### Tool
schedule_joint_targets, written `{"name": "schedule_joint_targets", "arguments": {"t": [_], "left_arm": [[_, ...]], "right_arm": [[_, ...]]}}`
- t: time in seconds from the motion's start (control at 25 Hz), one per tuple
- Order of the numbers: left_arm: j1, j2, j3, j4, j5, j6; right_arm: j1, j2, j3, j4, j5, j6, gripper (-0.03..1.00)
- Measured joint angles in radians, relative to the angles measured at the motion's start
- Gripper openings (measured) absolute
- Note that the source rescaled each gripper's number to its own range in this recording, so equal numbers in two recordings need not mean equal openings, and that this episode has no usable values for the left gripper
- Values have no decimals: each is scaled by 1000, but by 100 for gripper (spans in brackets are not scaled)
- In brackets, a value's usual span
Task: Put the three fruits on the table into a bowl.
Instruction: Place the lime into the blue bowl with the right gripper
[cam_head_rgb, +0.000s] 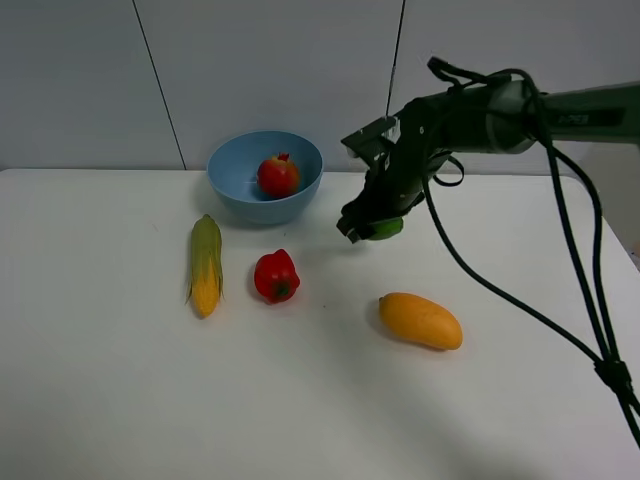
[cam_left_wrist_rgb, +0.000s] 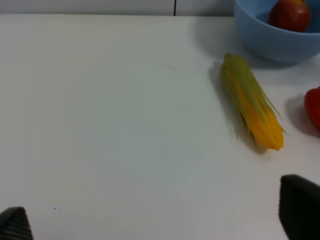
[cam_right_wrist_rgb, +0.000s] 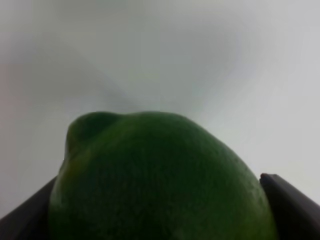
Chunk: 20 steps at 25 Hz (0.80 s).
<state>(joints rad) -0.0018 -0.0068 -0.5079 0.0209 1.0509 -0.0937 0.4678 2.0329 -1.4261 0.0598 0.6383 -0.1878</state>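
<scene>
The right pincer is gripping the lime, holding it up beside the light blue bowl.
The pomegranate is sitting in the bowl and the mango is lying out on the surface, well apart from it. The left pincer is hanging spread wide with nothing in it, near the corn cob.

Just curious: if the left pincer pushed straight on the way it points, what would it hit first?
The left pincer would likely meet bare table first; the corn lies off to one side.
</scene>
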Motion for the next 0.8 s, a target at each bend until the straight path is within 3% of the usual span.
{"name": "schedule_joint_targets", "arguments": {"t": [0.12,0.36,0.48,0.8], "left_arm": [[0,0,0,0,0,0],[0,0,0,0,0,0],[0,0,0,0,0,1],[0,0,0,0,0,1]], "right_arm": [[0,-59,-52,54,-11,0,13],[0,-47,-301,153,-1,0,13],[14,53,-435,164,-1,2,13],[59,313,-599,183,-49,-4,13]]}}
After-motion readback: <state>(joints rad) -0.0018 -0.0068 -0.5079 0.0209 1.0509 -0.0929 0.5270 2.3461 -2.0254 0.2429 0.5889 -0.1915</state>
